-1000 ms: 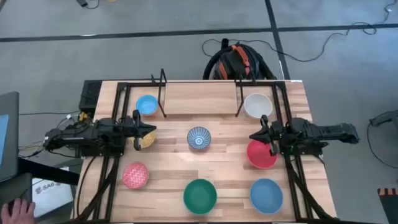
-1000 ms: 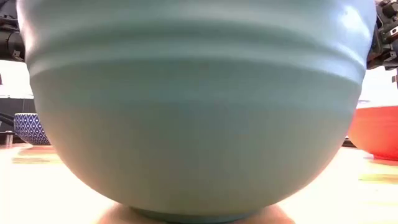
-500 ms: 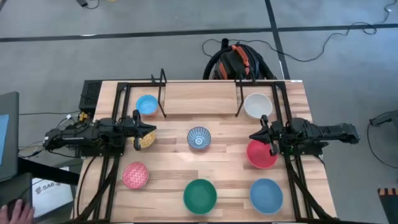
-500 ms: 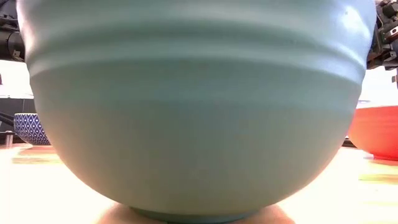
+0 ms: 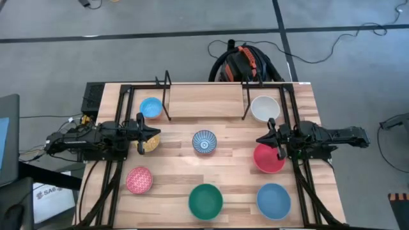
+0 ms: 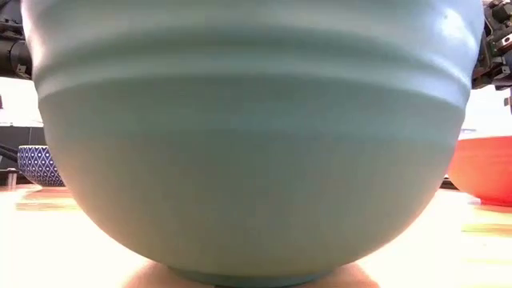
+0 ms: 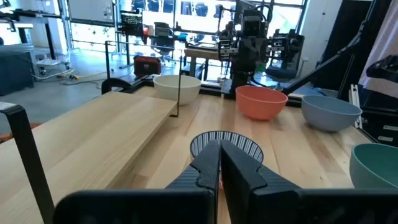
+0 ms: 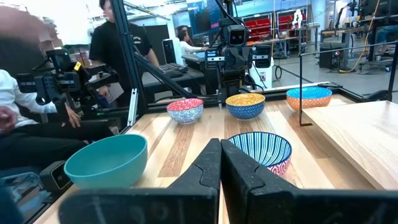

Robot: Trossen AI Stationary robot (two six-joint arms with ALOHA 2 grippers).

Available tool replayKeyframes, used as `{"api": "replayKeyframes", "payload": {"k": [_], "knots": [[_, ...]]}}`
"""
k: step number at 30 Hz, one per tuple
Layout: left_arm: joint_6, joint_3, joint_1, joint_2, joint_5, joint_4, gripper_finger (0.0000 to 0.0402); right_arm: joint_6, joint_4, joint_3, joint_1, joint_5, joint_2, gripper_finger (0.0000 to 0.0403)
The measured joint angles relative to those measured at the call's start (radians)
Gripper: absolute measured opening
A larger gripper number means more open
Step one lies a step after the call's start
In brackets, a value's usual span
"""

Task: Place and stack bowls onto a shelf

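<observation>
Eight bowls rest on their bases on the wooden table: light blue (image 5: 151,107), white (image 5: 264,108), blue-white patterned (image 5: 204,142), yellow (image 5: 151,144), red (image 5: 268,159), pink speckled (image 5: 138,180), green (image 5: 205,200) and larger blue (image 5: 273,199). The shelf (image 5: 167,96) stands at the far edge, its thin black posts between the light blue and white bowls. My left gripper (image 5: 156,134) is shut, hovering over the yellow bowl and pointing right. My right gripper (image 5: 259,139) is shut, over the red bowl's far rim and pointing left. In both wrist views the patterned bowl (image 7: 225,146) (image 8: 261,151) lies straight ahead of the fingers.
Black arm-mount rails (image 5: 108,185) (image 5: 307,185) run along the table's left and right sides. The green bowl (image 6: 256,144) fills the low view. A black and orange bag (image 5: 243,62) lies on the floor beyond the far edge. People (image 8: 118,37) sit and stand beyond the table's left side.
Neither arm nor any bowl has moved. A person's hand at the near left, off the table, has drawn out of the high view.
</observation>
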State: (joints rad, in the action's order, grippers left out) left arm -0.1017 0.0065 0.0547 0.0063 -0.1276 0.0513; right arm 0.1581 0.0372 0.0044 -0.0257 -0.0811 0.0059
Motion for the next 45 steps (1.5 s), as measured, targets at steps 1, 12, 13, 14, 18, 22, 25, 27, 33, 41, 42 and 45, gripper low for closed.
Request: {"api": "replayKeyframes", "payload": {"k": [1,12,13,14,18,22,25,27,33,41,42,45], "knots": [[0.000,0.000,0.000,0.000,0.000,0.000,0.0000,0.000,0.000,0.000,0.000,0.000,0.000,0.0028],[0.000,0.000,0.000,0.000,0.000,0.000,0.0000,0.000,0.000,0.000,0.000,0.000,0.000,0.0028],[0.000,0.000,0.000,0.000,0.000,0.000,0.0000,0.000,0.000,0.000,0.000,0.000,0.000,0.0028],[0.000,0.000,0.000,0.000,0.000,0.000,0.0000,0.000,0.000,0.000,0.000,0.000,0.000,0.0028],[0.000,0.000,0.000,0.000,0.000,0.000,0.0000,0.000,0.000,0.000,0.000,0.000,0.000,0.0028],[0.011,0.000,0.000,0.000,-0.010,0.001,0.0000,0.000,0.000,0.000,0.000,0.000,0.000,0.0028],[0.013,0.000,0.000,0.000,-0.035,0.011,0.0000,0.000,0.000,0.000,0.000,0.000,0.000,0.0028],[-0.052,0.000,0.000,0.000,-0.036,0.019,0.0000,0.000,0.000,0.000,0.000,0.000,0.000,0.0028],[-0.327,0.000,0.000,0.000,-0.041,0.020,0.0000,-0.014,0.014,0.000,0.000,0.000,0.000,0.0028],[-0.499,0.000,0.000,0.000,-0.158,0.023,0.0000,0.054,0.235,0.007,0.003,0.085,0.000,0.0028],[-0.506,0.000,0.000,0.000,-0.172,0.025,0.0000,0.054,0.263,0.007,0.003,0.112,0.000,0.0028],[-0.459,0.000,0.000,0.000,-0.229,0.063,0.0000,0.077,0.368,0.010,0.002,0.222,0.000,0.0028]]}}
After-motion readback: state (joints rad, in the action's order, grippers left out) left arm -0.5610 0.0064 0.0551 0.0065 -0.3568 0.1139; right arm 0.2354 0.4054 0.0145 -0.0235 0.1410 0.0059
